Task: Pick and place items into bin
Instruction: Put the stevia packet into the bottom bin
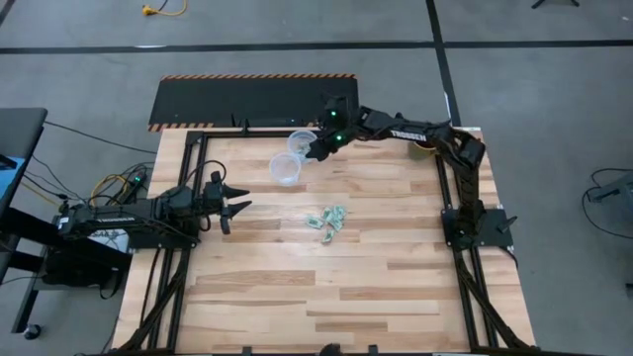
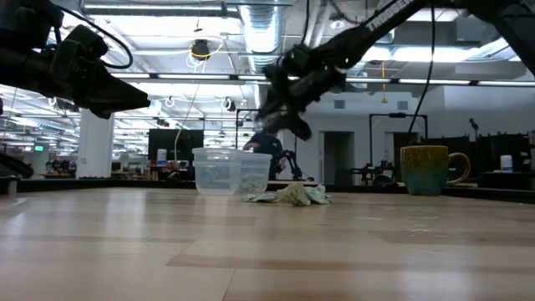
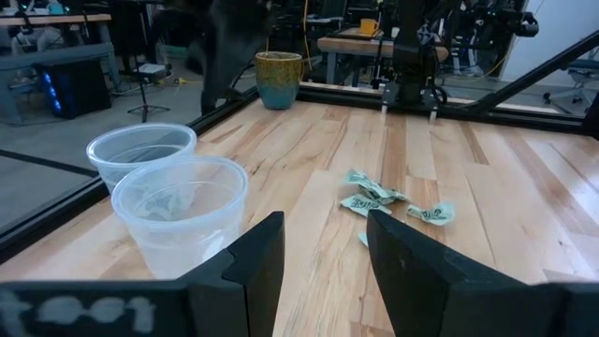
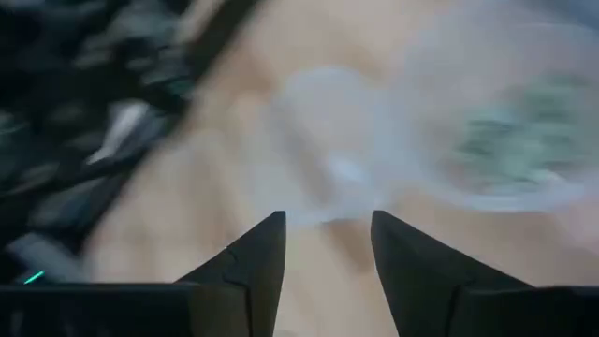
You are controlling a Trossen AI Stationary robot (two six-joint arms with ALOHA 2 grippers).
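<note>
Above the two cups (image 1: 294, 155), my right claw (image 1: 315, 150) hangs with fingers parted and empty. Items (image 1: 326, 220) lie mid-table, toward the table's centre from it; my left claw (image 1: 237, 206), also parted, is about equally near.

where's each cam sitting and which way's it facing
High view: above the table, straight down; both arms, left gripper, right gripper by two clear cups.
Low view: table-top height, level across into the room; arms enter from above, brown mug at right.
Left wrist view: looks past its open fingers at cups and wrapped pieces.
Right wrist view: looks down past its open fingers at blurred cups.
Shared: the cups show in all four.
</note>
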